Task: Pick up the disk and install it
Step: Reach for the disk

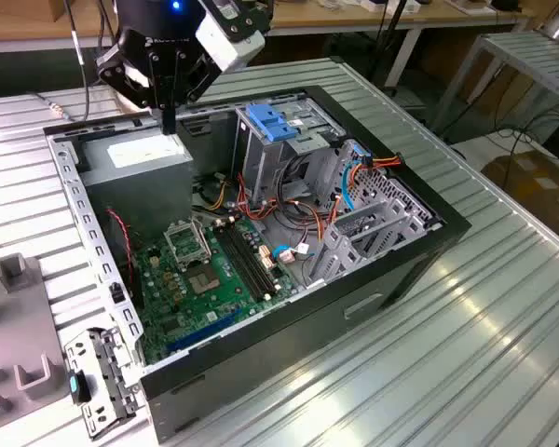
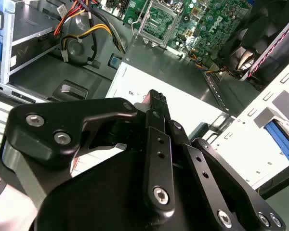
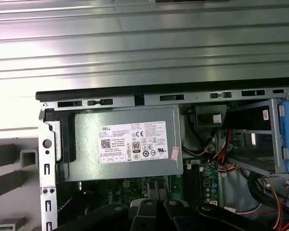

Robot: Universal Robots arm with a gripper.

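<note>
Above the motherboard (image 1: 205, 279) the case (image 1: 307, 317) stands open. The drive cage (image 1: 261, 163) and tangled cables (image 1: 298, 212) crowd the middle, and the power supply (image 1: 135, 158) blocks the way just under the gripper (image 1: 169, 128).

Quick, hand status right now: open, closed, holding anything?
Hand: closed, holding nothing, over the power supply.

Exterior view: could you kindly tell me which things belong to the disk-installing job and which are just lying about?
Job: gripper, drive cage, open computer case.
Lying about: grey bracket and grey fixture blocks, both on the table.
</note>
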